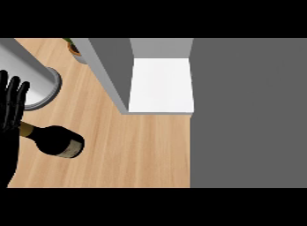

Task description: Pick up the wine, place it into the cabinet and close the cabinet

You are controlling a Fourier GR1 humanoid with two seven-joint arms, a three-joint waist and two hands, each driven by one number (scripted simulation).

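Nothing done yet imo: wine bottle stands on the surface, cabinet open, left hand straight-fingered, holding nothing.

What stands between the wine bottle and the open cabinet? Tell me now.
Mostly bare counter lies between the wine bottle and the open cabinet. The grey panel on the opening's left side sits near the direct line; the bottle probably must round its near end.

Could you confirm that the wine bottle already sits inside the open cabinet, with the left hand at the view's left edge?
Not quite: the head view shows the wine bottle standing on the counter, outside the open cabinet; the left hand is at the left edge.
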